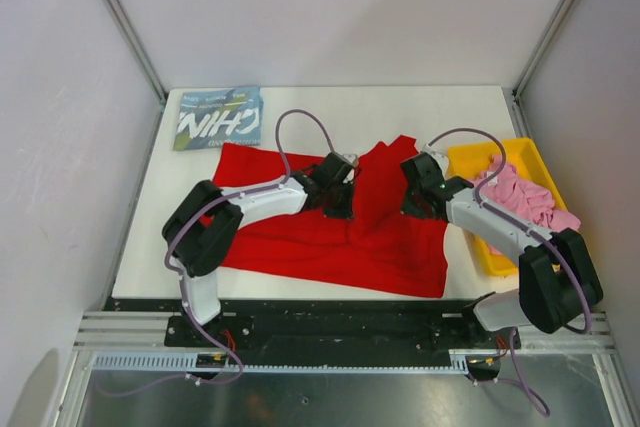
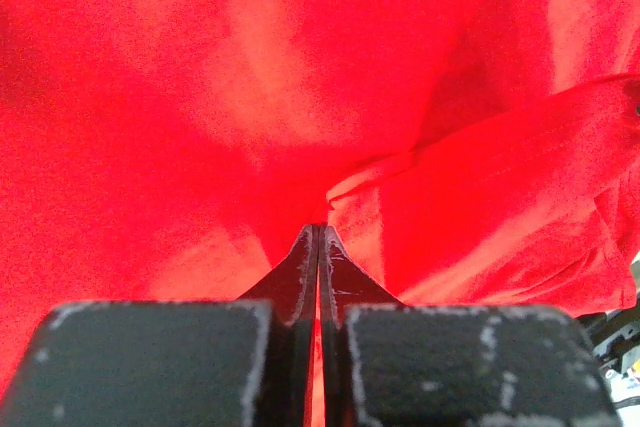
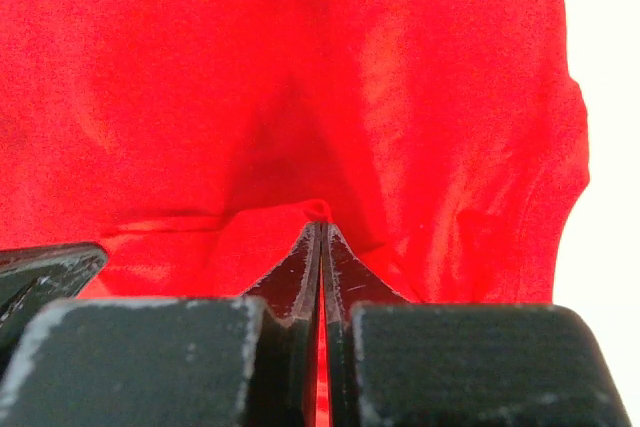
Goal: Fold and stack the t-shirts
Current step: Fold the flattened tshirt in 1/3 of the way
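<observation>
Left claw [image 2: 318, 237] and right claw [image 3: 320, 222] both clamped tight on red t-shirt [image 1: 330, 247] fabric. Blue t-shirt [image 1: 218, 117] at its far-left corner reads "CHIN", upside down.

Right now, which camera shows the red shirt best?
The top external view: nearly the whole red shirt shows there, spread out, with the left gripper and right gripper on it. Each wrist view shows only a close patch of red cloth, pinched in its gripper.

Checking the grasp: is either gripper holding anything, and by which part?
Both hold the red shirt: the left gripper and the right gripper are each shut on a raised fold near its middle.
</observation>
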